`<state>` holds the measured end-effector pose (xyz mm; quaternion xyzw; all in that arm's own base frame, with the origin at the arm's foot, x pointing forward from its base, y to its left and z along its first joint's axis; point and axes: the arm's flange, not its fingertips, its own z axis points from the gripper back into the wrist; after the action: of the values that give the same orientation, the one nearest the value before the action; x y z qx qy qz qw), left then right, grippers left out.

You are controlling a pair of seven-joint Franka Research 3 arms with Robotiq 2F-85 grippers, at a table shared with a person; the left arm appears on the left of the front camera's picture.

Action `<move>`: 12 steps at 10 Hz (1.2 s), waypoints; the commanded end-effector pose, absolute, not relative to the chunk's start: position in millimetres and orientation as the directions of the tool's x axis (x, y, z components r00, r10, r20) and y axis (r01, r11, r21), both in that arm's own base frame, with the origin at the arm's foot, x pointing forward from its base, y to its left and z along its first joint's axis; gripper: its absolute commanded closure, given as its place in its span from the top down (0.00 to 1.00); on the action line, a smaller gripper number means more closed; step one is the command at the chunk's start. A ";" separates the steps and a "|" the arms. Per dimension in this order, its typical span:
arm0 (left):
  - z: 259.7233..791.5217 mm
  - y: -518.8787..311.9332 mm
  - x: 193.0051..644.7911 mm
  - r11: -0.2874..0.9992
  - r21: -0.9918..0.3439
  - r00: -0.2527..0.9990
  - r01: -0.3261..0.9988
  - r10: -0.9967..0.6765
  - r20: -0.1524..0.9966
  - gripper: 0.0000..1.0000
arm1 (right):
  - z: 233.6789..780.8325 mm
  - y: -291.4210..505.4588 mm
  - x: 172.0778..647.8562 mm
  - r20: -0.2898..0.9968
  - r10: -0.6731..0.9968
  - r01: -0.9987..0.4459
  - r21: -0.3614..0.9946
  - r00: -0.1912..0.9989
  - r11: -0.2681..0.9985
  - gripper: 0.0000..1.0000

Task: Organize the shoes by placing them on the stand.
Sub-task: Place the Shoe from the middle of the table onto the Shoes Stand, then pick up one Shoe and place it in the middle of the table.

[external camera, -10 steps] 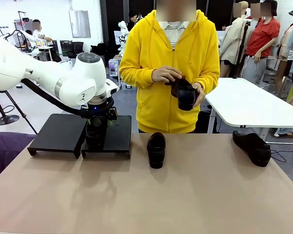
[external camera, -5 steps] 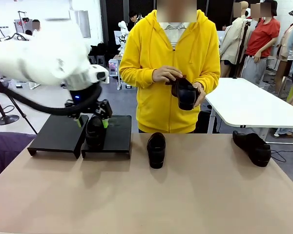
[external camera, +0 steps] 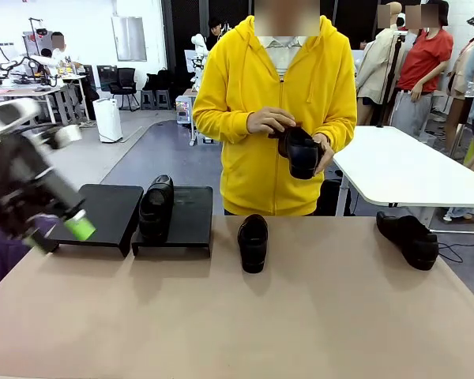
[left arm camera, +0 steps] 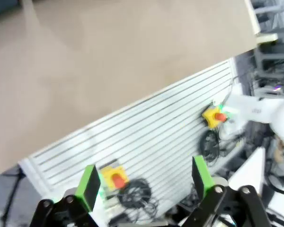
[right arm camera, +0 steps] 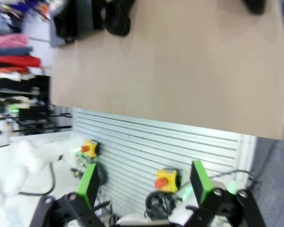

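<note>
One glossy black shoe (external camera: 156,207) rests on the black stand (external camera: 191,225), on its right platform beside the gap between the two. A second shoe (external camera: 253,242) lies on the table just right of the stand, and a third (external camera: 408,238) near the table's far right edge. The person in a yellow hoodie holds another shoe (external camera: 301,151) in both hands at chest height. My left gripper (external camera: 55,233) shows blurred at the left, in front of the stand, open and holding nothing (left arm camera: 146,182). My right gripper (right arm camera: 143,182) is open and holding nothing, above the table's near edge.
The tan table (external camera: 245,316) has free room across its front half. The stand's left platform (external camera: 95,209) is bare. Below the table's near edge, a slatted panel (left arm camera: 146,137) carries yellow emergency-stop buttons (right arm camera: 166,180). A white table (external camera: 403,166) stands behind at the right.
My left gripper has let go of the shoe on the stand, risen off it and swung away to the left and towards the near side. The shoes have not moved.
</note>
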<state>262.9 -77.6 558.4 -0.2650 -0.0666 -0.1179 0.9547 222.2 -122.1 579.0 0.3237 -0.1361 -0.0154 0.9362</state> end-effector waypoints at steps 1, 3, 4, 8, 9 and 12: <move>522.6 -46.7 210.4 0.750 -0.622 0.958 0.223 -0.050 0.282 1.00 | 582.0 -123.4 221.1 0.244 -0.114 -0.060 0.606 0.963 0.793 1.00; 539.5 -58.6 235.1 0.795 -0.565 0.969 0.223 -0.119 0.216 1.00 | 582.0 -123.4 221.1 0.244 -0.114 -0.060 0.606 0.963 0.793 1.00; 539.5 -58.6 235.1 0.795 -0.565 0.969 0.223 -0.119 0.216 1.00 | 582.0 -123.4 221.1 0.244 -0.114 -0.060 0.606 0.963 0.793 1.00; 539.5 -58.6 235.1 0.795 -0.565 0.969 0.223 -0.119 0.216 1.00 | 582.0 -123.4 221.1 0.244 -0.114 -0.060 0.606 0.963 0.793 1.00; 539.5 -58.6 235.1 0.795 -0.565 0.969 0.223 -0.119 0.216 1.00 | 582.0 -123.4 221.1 0.244 -0.114 -0.060 0.606 0.963 0.793 1.00; 539.5 -58.6 235.1 0.795 -0.565 0.969 0.223 -0.119 0.216 1.00 | 582.0 -123.4 221.1 0.244 -0.114 -0.060 0.606 0.963 0.793 1.00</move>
<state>233.6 -62.5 538.3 -0.3015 -0.0829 -0.0805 0.9464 222.0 -122.2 579.1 0.3235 -0.1363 -0.0157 0.9362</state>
